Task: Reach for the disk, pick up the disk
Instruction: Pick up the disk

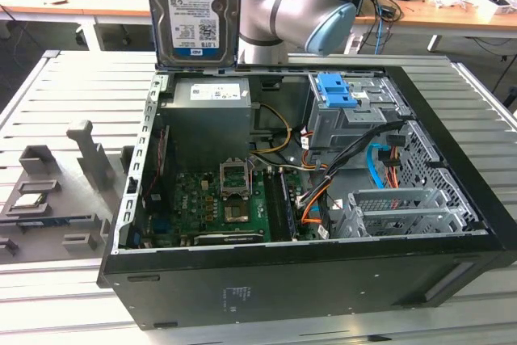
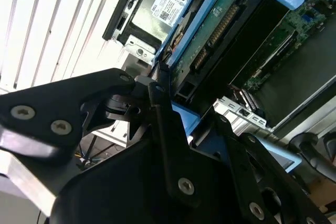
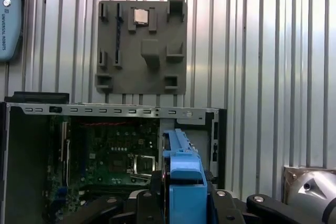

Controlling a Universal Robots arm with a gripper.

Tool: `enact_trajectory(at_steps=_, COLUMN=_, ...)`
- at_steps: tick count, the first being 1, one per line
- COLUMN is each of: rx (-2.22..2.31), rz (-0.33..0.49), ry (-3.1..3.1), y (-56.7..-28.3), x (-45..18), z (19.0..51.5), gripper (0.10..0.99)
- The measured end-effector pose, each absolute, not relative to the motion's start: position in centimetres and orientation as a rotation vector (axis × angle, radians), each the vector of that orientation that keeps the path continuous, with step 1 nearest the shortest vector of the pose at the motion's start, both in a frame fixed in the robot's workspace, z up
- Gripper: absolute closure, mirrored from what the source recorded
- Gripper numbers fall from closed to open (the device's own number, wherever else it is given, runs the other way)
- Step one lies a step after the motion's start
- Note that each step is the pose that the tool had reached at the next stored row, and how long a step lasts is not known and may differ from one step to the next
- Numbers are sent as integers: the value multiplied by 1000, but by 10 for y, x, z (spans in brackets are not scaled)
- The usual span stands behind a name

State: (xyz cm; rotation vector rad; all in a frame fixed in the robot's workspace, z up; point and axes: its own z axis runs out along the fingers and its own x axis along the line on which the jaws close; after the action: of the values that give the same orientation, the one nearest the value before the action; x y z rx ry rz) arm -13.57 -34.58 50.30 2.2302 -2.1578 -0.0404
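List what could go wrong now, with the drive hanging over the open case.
1. The claw holds the disk by one end, upright above the computer case. If the grip slips, the disk would likely fall onto the power supply or the motherboard.
2. In the exterior view the disk's lower edge looks close to the case's rim but is well above it; only a low sideways move might clip it.

Open case (image 1: 283,280): clear room above the motherboard (image 1: 214,199), bounded by the power supply (image 1: 206,115) and the drive cage (image 1: 347,123), with cables (image 1: 339,165) strung across between them. The disk (image 1: 194,10) hangs well above the power supply side of the case. On the table (image 1: 81,86), at the exterior view's left, a grey fixture (image 1: 89,159) with upright posts stands in the way.
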Motion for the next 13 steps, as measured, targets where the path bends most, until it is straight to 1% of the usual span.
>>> enact_trajectory(at_steps=13, rx=2229, rz=-43, ry=-2156, y=-345, x=-56, z=503, gripper=718)
